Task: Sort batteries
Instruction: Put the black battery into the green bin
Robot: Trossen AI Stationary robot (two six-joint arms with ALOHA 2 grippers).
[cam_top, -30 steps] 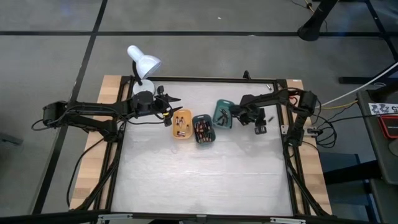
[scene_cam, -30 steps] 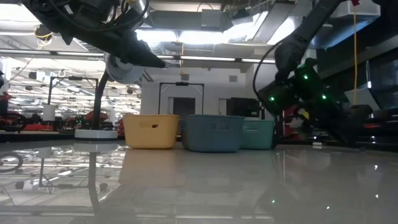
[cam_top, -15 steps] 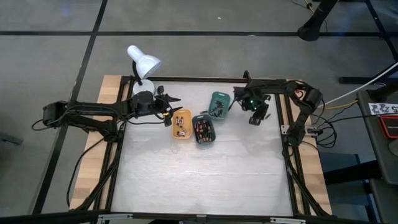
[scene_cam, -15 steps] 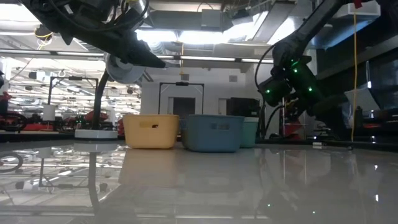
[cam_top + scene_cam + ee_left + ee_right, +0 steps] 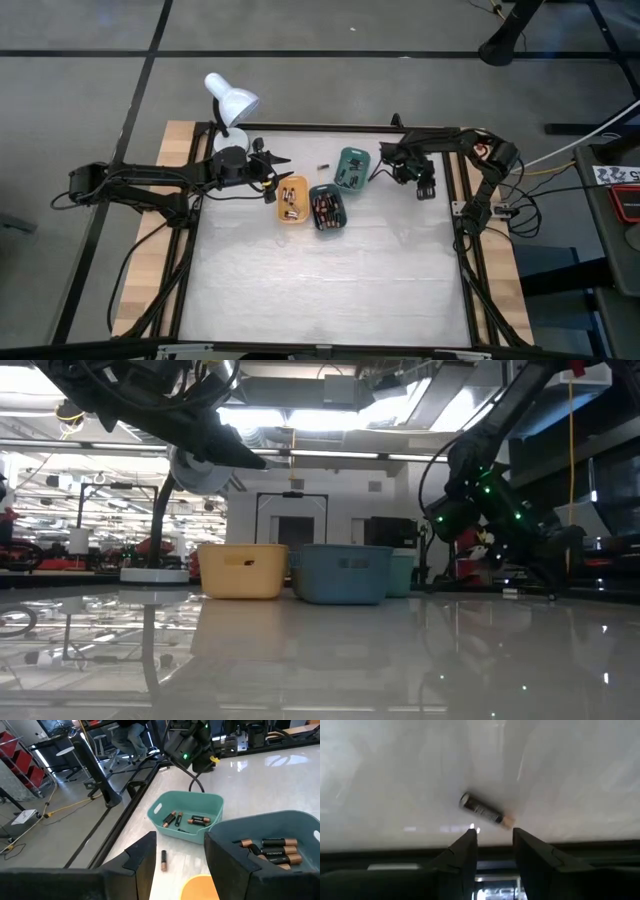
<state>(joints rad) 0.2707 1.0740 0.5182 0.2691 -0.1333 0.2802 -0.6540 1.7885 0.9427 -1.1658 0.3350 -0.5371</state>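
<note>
While the left arm waits at the table's 10 o'clock edge, its dark two-finger left gripper hangs beside the white desk lamp with fingers spread moderately apart and holding nothing; the right arm reaches in from 2 o'clock, and its dark two-finger right gripper hovers low over the pale glossy table, fingers narrowly parted and empty. Three small rounded rectangular plastic trays lie in a row near 12 o'clock: the orange tray, the dark teal tray touching it at 3 o'clock, and the green tray just beyond at 1 o'clock of the teal one; the right gripper stands just beside the green tray, at its 3 o'clock. The tiny dark and copper-tipped cylindrical batteries fill the dark teal tray; several lie in the orange tray; a few lie in the green tray. One loose battery lies on the bare table at 9 o'clock of the green tray; another loose battery lies just ahead of the right gripper's fingertips, apart from them.
</note>
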